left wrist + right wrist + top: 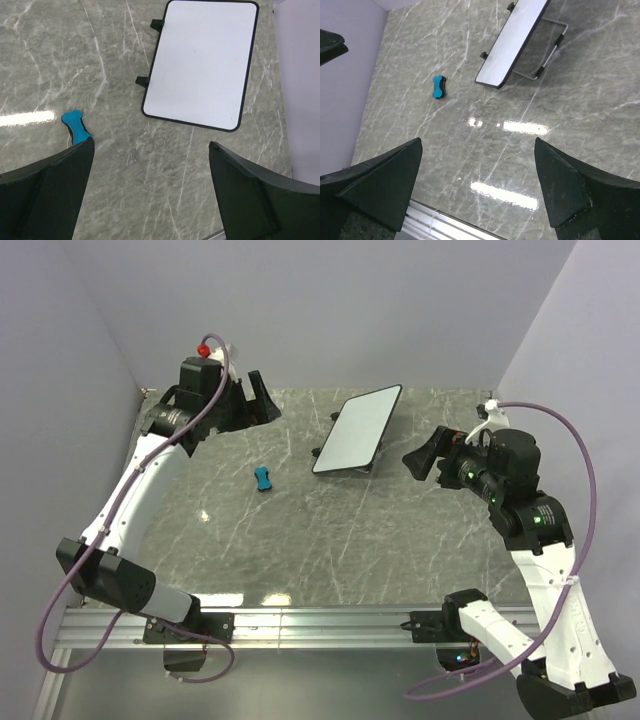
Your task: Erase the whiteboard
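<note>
The whiteboard [358,429] stands tilted on its wire stand at the back middle of the table. Its white face shows no marks in the left wrist view [202,64]. In the right wrist view it shows at a slant. A small blue eraser [262,479] lies on the table left of the board, also in the left wrist view [76,126] and right wrist view [438,87]. My left gripper [262,400] is open and empty, raised at the back left. My right gripper [425,457] is open and empty, raised right of the board.
The grey marble table [330,540] is walled by pale panels at the back and sides. A metal rail [320,625] runs along the near edge, where both arm bases sit.
</note>
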`<state>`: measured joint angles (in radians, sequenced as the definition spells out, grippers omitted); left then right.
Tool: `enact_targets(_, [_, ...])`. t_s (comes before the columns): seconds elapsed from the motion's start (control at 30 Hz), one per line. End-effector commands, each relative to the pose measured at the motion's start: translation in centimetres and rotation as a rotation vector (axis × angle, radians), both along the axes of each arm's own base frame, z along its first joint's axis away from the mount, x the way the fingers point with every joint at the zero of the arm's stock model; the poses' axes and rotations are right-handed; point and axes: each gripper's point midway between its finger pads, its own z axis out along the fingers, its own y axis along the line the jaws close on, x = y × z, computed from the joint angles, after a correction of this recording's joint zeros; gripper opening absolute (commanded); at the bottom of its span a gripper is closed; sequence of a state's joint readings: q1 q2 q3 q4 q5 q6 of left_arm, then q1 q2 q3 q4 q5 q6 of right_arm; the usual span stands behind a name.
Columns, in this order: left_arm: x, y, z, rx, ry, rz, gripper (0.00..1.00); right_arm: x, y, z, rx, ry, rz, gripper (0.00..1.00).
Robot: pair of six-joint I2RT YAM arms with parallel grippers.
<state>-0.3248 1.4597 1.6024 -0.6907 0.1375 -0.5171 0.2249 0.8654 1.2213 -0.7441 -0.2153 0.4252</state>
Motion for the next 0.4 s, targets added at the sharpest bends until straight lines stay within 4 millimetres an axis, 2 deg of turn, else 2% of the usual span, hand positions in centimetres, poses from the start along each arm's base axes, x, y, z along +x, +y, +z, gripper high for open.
enact_targets(0.0, [-1.4, -0.1, 1.9, -0.017, -0.026, -0.013, 0.99, -0.4, 0.2, 1.1, 0.010, -0.057, 0.015, 1.00])
enact_targets(0.27, [-1.9, -1.3, 3.3, 0.013, -0.084, 0.000, 0.99, -1.9, -0.2, 1.4, 0.007, -0.089, 0.014, 1.00])
enact_targets(0.37, [-2.2, -1.8, 4.9, 0.014, -0.139, -0.021, 1.00, -2.9, -0.7, 1.5, 0.004, -0.101, 0.003, 1.00])
